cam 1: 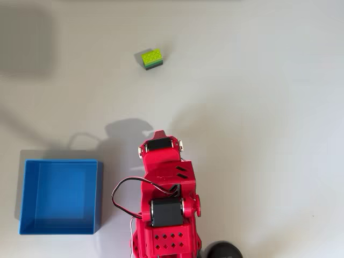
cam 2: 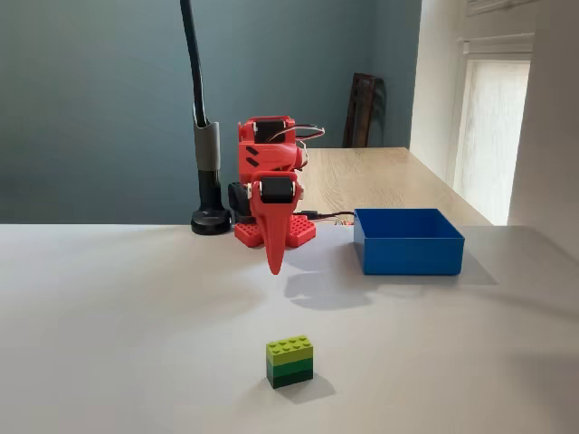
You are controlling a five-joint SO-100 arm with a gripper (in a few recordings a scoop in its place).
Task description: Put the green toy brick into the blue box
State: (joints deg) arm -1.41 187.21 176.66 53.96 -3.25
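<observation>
1. At the left of the overhead view, the box (cam 1: 61, 196) sits near the picture's lower edge, square and blue, its flat bottom bare, with nothing inside it.
2. On the bare white table (cam 1: 258, 97) further right, toward the top of that view, the brick (cam 1: 152, 58) stands alone, studs up, lime over darker green, well apart from both box and arm.
3. Right of the box, the red arm (cam 1: 164, 199) rises from its base at the bottom edge, folded back on itself, a black cable looping at its side.
4. From the fixed view, the order flips: a black pole on a round foot (cam 2: 210, 220) stands at left, the arm beside it, and the box at right on the far part of the table.
5. Hanging point-down before the arm, the gripper (cam 2: 275, 264) appears clenched, its fingers drawn to one tip with no gap between them and nothing in them; it hovers clear of the table.
6. Nearest the fixed camera, the brick rests untouched, so the task seems to stand at its first step, the reach.
7. Next, by this reading, the arm must stretch out over the brick, part its fingers, come down around the brick's sides and close before any carry to the box.
</observation>
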